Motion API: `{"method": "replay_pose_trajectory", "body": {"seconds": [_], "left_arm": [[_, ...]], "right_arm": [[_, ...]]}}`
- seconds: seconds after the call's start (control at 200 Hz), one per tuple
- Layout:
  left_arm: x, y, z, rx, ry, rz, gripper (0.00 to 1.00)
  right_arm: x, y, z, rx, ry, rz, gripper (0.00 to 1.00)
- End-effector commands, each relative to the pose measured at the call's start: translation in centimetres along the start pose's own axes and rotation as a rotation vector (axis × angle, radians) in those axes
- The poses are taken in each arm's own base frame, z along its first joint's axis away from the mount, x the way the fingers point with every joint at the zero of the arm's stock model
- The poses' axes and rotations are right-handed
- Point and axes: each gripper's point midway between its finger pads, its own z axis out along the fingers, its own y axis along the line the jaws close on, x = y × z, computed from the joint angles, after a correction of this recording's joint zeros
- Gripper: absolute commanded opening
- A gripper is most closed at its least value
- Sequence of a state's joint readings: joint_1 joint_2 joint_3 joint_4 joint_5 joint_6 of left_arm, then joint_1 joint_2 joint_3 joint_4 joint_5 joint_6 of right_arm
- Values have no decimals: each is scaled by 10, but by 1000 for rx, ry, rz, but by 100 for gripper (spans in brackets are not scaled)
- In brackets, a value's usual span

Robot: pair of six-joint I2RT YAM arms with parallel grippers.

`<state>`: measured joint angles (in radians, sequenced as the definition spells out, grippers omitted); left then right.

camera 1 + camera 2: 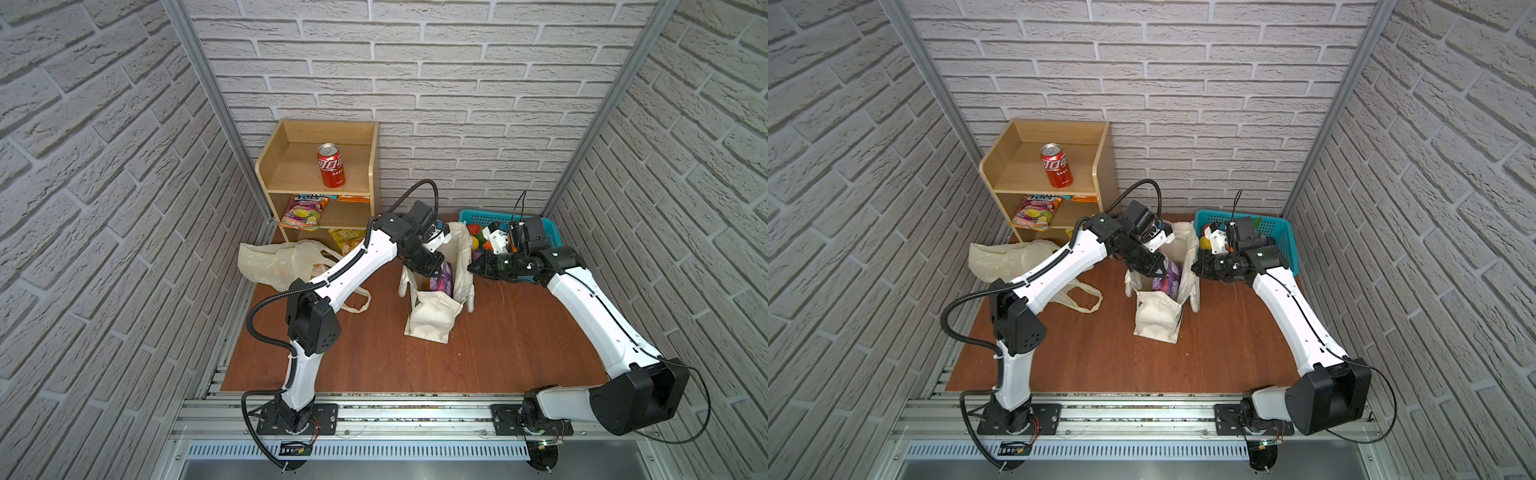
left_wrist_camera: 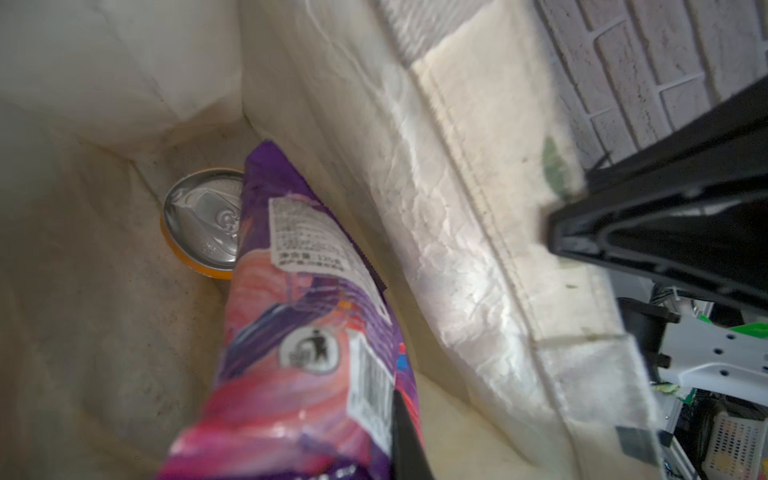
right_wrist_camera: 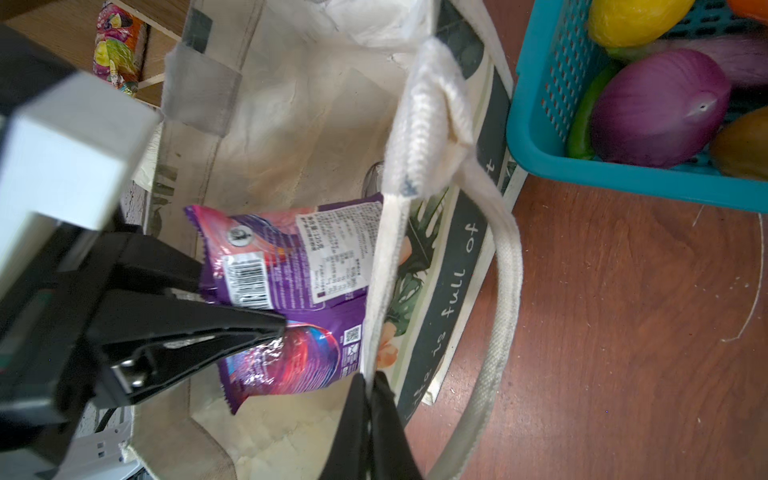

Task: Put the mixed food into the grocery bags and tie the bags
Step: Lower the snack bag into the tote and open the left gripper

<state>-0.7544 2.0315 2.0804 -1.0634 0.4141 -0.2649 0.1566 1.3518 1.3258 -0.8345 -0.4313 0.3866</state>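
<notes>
Right wrist view: what are the two grippers doing?

The left gripper [image 3: 243,303] is clenched on the crimped edge of the purple snack packet [image 3: 291,257], which hangs inside the open canvas tote [image 3: 291,124]. The right gripper [image 3: 370,382] is pinched on the tote's near rim, holding the mouth open.

And where does the food sit?

Left wrist view shows the packet's lower end down near the tote floor. From this angle it overlaps the upright orange soda can [image 2: 199,220]; whether they touch I cannot tell. No toy carrots can be made out for certain. The pale plastic bag [image 1: 270,262] lies limp at the left of the bench [image 1: 478,353], well apart from the tote.

What could go wrong from here?

Most likely the soft tote gives trouble. If the rim slips from the right gripper, the cloth may fold in over the left gripper and the packet. If that arm pulls too hard, the tote could tip, and the can with it. Let go at a slant, the packet may lean on the can and stand high, which would hinder tying. On its way out, the left gripper could snag the cord handle [image 3: 505,257] or drag the tote toward the turquoise basket [image 3: 582,166] just beside it.
</notes>
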Motion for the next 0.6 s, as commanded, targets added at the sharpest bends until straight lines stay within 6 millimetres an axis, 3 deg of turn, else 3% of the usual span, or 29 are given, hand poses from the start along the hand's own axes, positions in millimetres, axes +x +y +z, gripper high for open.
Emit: {"method": "replay_pose_trajectory", "body": {"seconds": [0.0,0.185,0.24,0.35,0.48,0.595], "left_arm": [[-4,8,0,-62,-6,18,0],[0,36,2,-212,12,-20,20],[1,38,-1,-237,9,-16,34],[-7,34,-14,-251,-40,1,44],[-25,18,-42,-238,-151,27,56],[-41,4,-82,-245,-280,48,64]], "right_arm": [[-10,13,-19,-30,-59,-38,5],[-10,14,-21,-29,-60,-46,6],[-10,15,-22,-29,-61,-49,6],[-10,14,-22,-27,-61,-47,5],[-9,13,-22,-24,-59,-47,5],[-8,12,-23,-19,-58,-48,5]]}}
